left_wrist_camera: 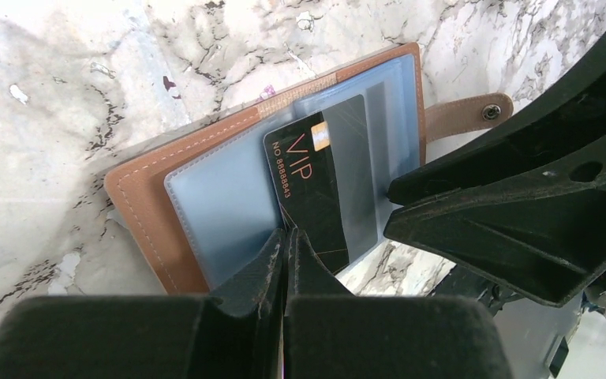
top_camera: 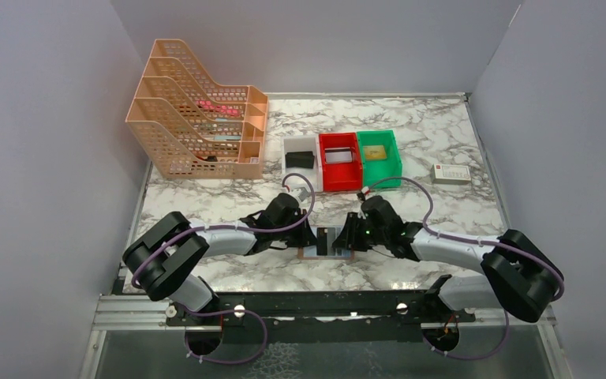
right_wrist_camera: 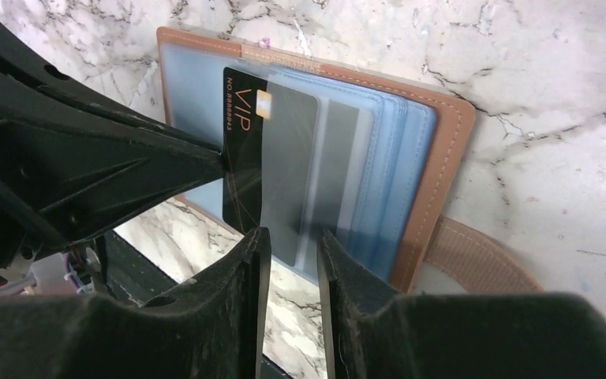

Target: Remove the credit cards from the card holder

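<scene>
**Card holder** (top_camera: 333, 253): tan-brown, with a stitched border and pale blue clear sleeves (left_wrist_camera: 221, 213). It lies open and flat on the marble surface (top_camera: 205, 197), near the front edge, between the two hands. The snap tab (left_wrist_camera: 469, 114) is undone and juts from one short side.

**Black card** (left_wrist_camera: 304, 185): copper "VIP" lettering, a number line and a small gold chip. It sits partly out of its sleeve. The lettered end is bare and the other end lies under clear plastic. It rests on top of the spread holder.

**Left hand** (left_wrist_camera: 286, 241): fingers pressed together, tips at the bare edge of the black card. Whether the edge is nipped between them cannot be told.

**Right hand** (right_wrist_camera: 288, 237): fingers stand apart. The sleeved end of the black card lies in the gap between them.

**File rack** (top_camera: 197, 118): peach, slotted, at the rear left of the surface.

**White bin** (top_camera: 300, 142), **red bin** (top_camera: 339, 185) and **green bin** (top_camera: 379, 180): side by side in a row, just right of the rack. A dark object lies in the white one.

**White box** (top_camera: 451, 174): small, with a red mark, apart from the green bin on its right.
</scene>
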